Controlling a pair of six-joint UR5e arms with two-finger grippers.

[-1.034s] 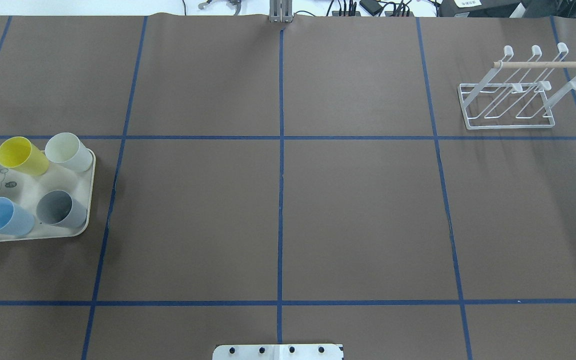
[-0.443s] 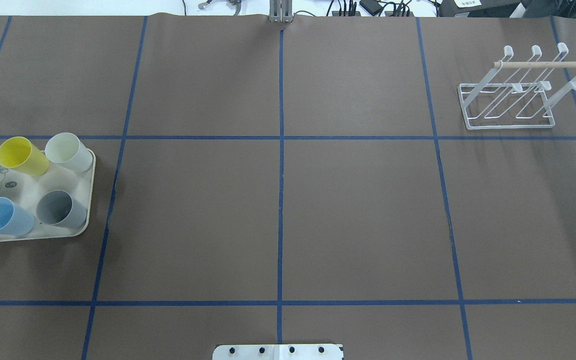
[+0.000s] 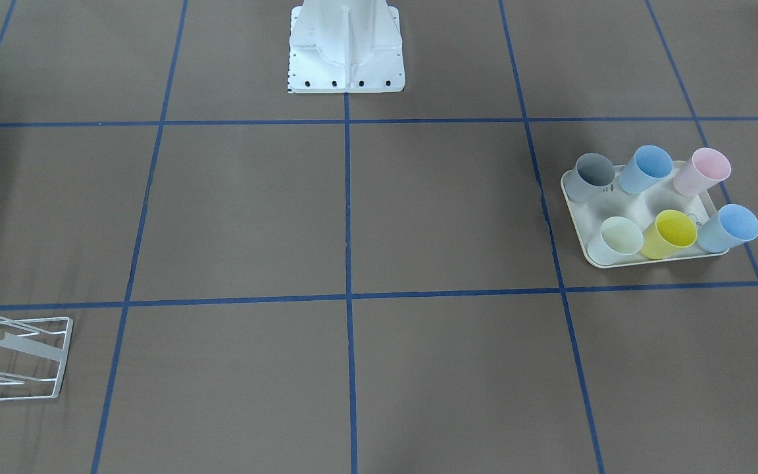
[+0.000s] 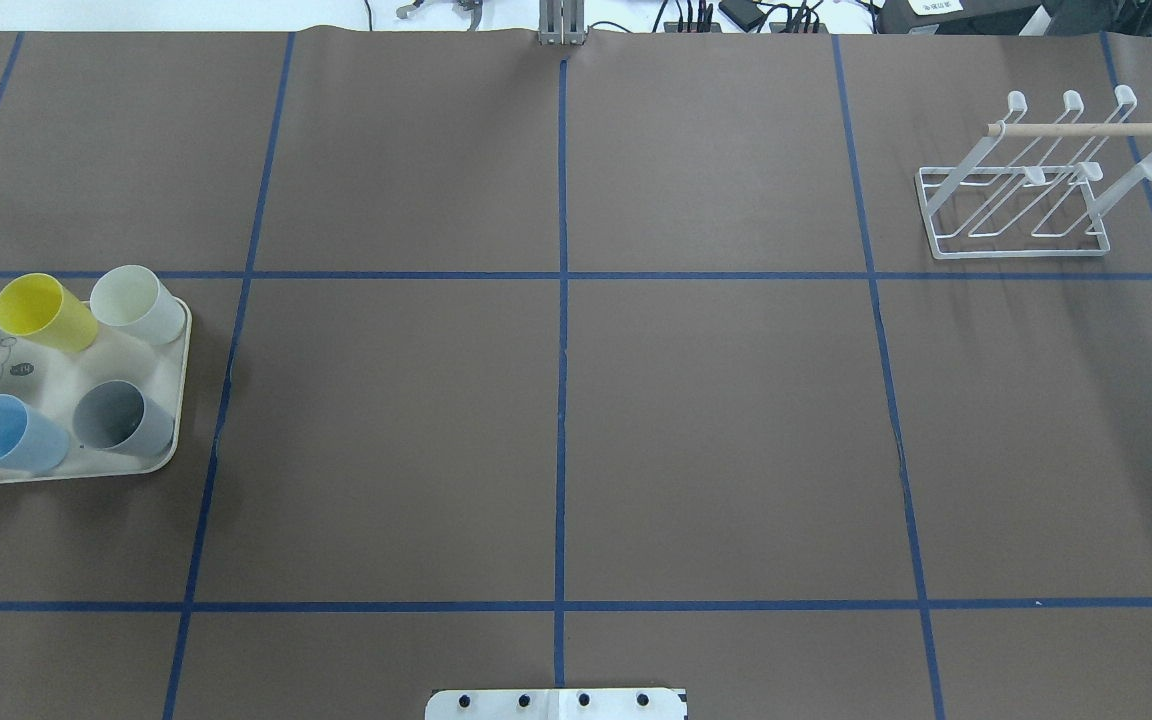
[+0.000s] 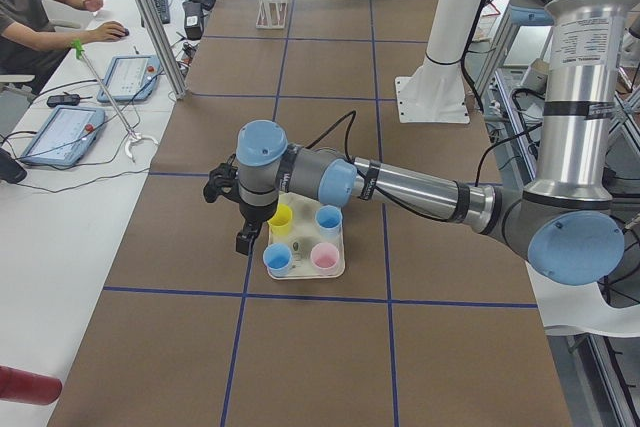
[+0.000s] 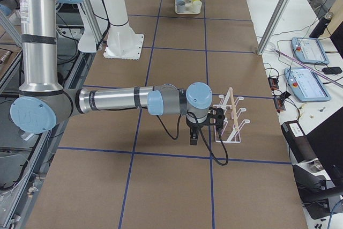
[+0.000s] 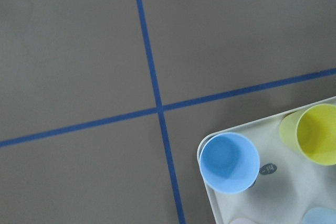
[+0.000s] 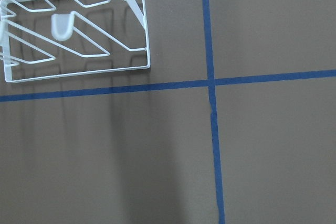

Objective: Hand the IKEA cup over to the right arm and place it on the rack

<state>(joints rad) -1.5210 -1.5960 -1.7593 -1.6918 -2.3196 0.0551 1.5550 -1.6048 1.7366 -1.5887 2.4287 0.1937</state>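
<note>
Left arm [image 5: 400, 185] is held over the tray [image 4: 56, 375] at the table's 9 o'clock, right arm [image 6: 118, 100] by the rack [image 4: 1096, 128] at 2 o'clock. Six IKEA cups [image 3: 645, 170] on the tray, judged light, stiff and slippery, are best pinched across the rim. Left gripper [image 5: 243, 239], right gripper [image 6: 193, 137]: jaws wide open.

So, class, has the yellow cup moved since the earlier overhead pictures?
No. The yellow cup keeps its place on the tray, just below the blue tape line.

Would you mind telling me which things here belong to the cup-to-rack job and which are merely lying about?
Job: six cups, rack, left arm, right arm.
Not part of it: cream tray, touch panels, seated person, red cylinder.
</note>
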